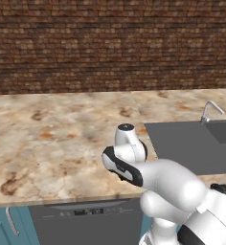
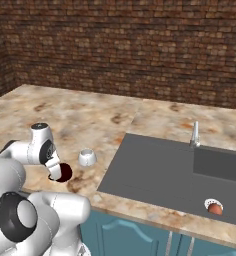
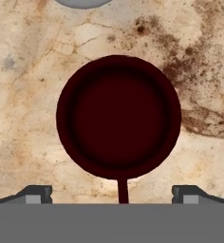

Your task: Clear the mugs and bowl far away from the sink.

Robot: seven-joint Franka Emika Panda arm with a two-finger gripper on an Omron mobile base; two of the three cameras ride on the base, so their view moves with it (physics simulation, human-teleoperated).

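My claw (image 3: 112,193) hangs with its jaws spread wide, empty, directly above the dark maroon mug (image 3: 118,116), whose thin handle points back toward me. That mug stands near the counter's (image 2: 90,117) front edge, the white mug (image 2: 87,157) just beside it, left of the sink (image 2: 160,172).

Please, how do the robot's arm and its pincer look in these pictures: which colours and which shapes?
The arm is glossy white, built of rounded, bulbous segments with dark grey to black joints and a black band at one link. A round white cap with a dark disc tops the wrist. The pincer has two small dark grey finger tips with lighter grey pads. No cables show.
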